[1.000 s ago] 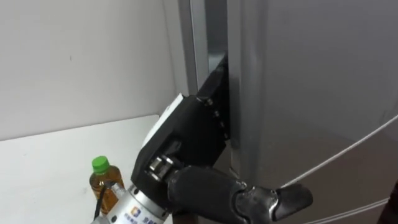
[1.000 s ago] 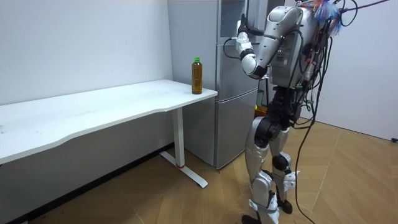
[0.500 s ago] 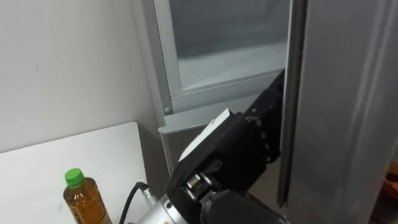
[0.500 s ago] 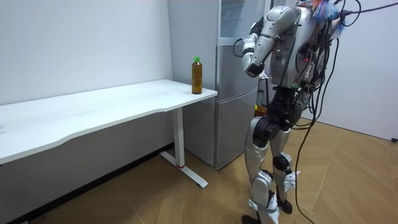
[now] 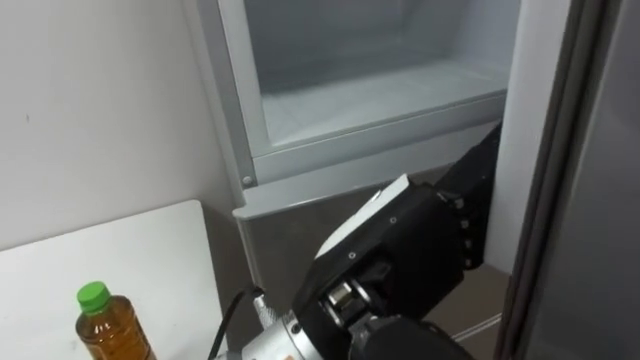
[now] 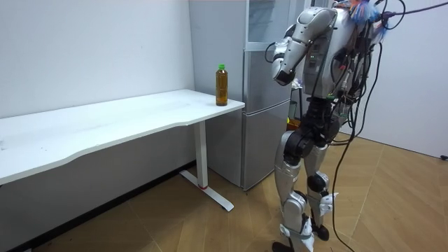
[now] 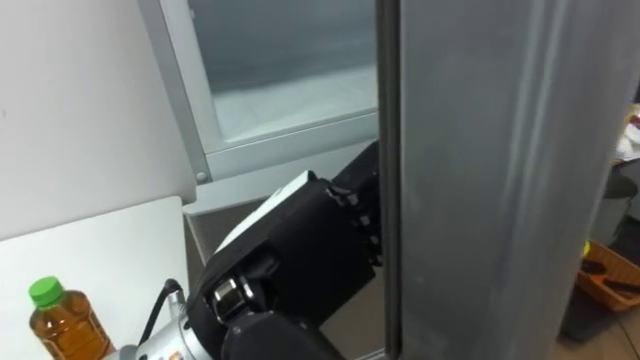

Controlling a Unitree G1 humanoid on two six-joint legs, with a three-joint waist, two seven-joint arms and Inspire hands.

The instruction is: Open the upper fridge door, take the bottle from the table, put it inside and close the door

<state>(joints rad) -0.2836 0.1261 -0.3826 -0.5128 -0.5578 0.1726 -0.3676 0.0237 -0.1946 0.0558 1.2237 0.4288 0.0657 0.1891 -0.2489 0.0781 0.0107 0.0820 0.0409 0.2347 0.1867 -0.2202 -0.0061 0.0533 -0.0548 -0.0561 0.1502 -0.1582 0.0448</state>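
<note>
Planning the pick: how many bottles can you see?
1. The bottle stands on the table's end next to the fridge. Part of the fridge is hidden behind its door, so others may be out of sight.

One bottle (image 5: pixel 104 326) stands on one table (image 5: pixel 150 255). There is one fridge (image 5: pixel 232 110) with one open door (image 5: pixel 600 200), and one hand (image 5: pixel 405 262).

Silver-grey metal upper fridge door (image 5: pixel 590 150) now swung wider open; black left hand (image 5: pixel 410 250) drawn back w/ it
</note>
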